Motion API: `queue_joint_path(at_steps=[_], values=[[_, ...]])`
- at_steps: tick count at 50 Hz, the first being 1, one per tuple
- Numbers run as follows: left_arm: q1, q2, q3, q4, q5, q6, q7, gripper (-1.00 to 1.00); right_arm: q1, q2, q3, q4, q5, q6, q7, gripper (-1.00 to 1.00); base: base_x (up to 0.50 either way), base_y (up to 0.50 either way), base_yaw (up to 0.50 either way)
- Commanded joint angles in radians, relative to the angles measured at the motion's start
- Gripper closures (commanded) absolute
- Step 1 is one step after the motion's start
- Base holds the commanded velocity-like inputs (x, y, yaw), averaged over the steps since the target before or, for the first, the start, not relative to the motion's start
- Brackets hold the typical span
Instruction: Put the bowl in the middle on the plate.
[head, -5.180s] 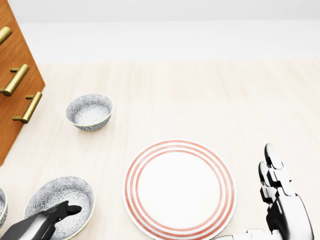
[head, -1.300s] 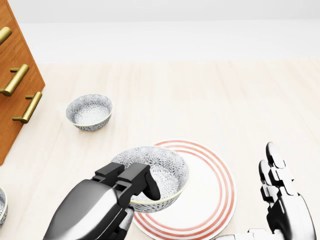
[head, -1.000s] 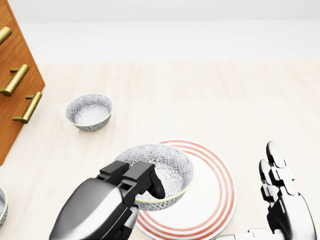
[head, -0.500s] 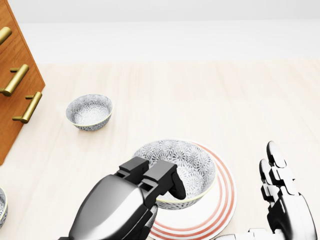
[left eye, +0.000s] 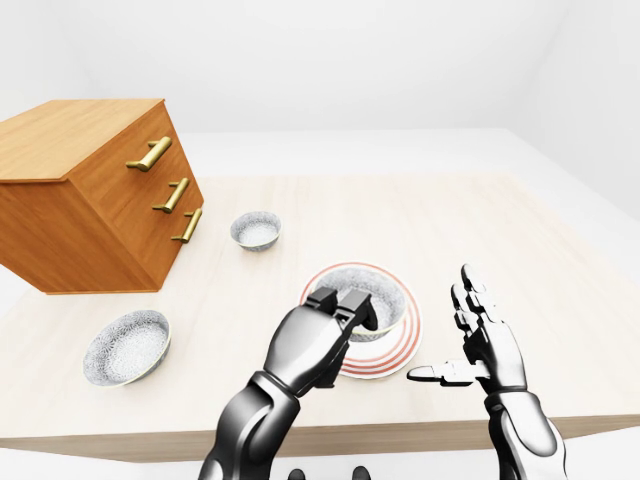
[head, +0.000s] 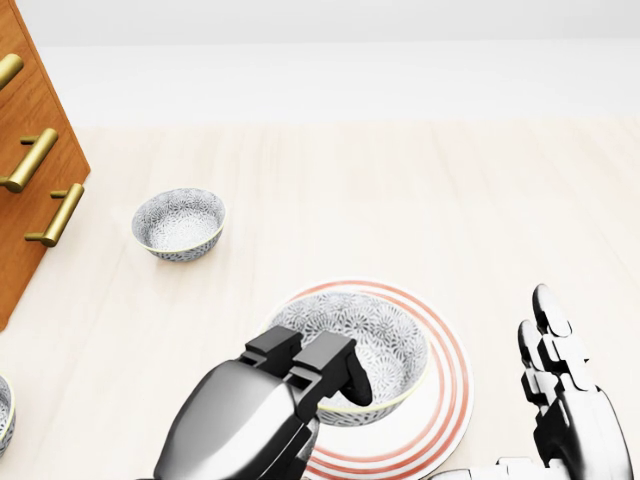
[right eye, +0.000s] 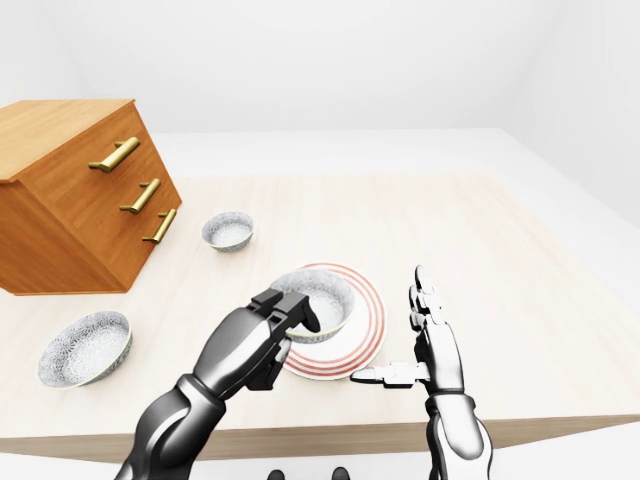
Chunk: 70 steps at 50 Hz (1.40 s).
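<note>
The patterned grey bowl is over the red-ringed plate, a little left of its centre and low. Whether it rests on the plate I cannot tell. My left hand comes in from the bottom of the head view and is shut on the bowl's near rim, with one dark finger inside and the others outside. My right hand stands open, fingers upright, just right of the plate, touching nothing.
A smaller patterned bowl sits up and left of the plate. A wider one lies at the table's left. A wooden drawer chest with brass handles stands on the left. The table's near edge runs below the hands.
My left hand took the bowl from the lower left and carried it right over the plate. In the last half second it sank slightly; the right hand stayed still.
</note>
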<state>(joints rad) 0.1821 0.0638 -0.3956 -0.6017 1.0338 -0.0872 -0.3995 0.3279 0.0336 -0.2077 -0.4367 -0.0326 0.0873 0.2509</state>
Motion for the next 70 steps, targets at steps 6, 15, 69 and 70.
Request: queue_joint_path(at_steps=[6, 15, 69, 70], values=[[0.009, 0.011, 0.021, 0.062, 0.019, 0.0, 0.078, 1.0, -0.001, 0.0, 0.001, -0.003, 0.001, 0.0, 0.0, -1.0, 0.0, 0.0, 0.0], [0.008, 0.007, 0.028, 0.124, 0.024, 0.0, 0.136, 1.0, -0.003, -0.001, -0.001, 0.003, 0.003, 0.0, 0.0, -1.0, 0.0, 0.0, 0.0], [-0.057, -0.039, -0.043, 0.326, 0.07, 0.0, 0.28, 1.0, -0.003, -0.001, 0.0, -0.01, 0.007, 0.0, 0.001, -1.0, 0.0, 0.0, 0.0], [-0.056, -0.041, -0.046, 0.33, 0.072, 0.0, 0.283, 1.0, -0.003, -0.001, -0.001, -0.004, 0.006, 0.0, 0.001, -1.0, 0.0, 0.0, 0.0]])
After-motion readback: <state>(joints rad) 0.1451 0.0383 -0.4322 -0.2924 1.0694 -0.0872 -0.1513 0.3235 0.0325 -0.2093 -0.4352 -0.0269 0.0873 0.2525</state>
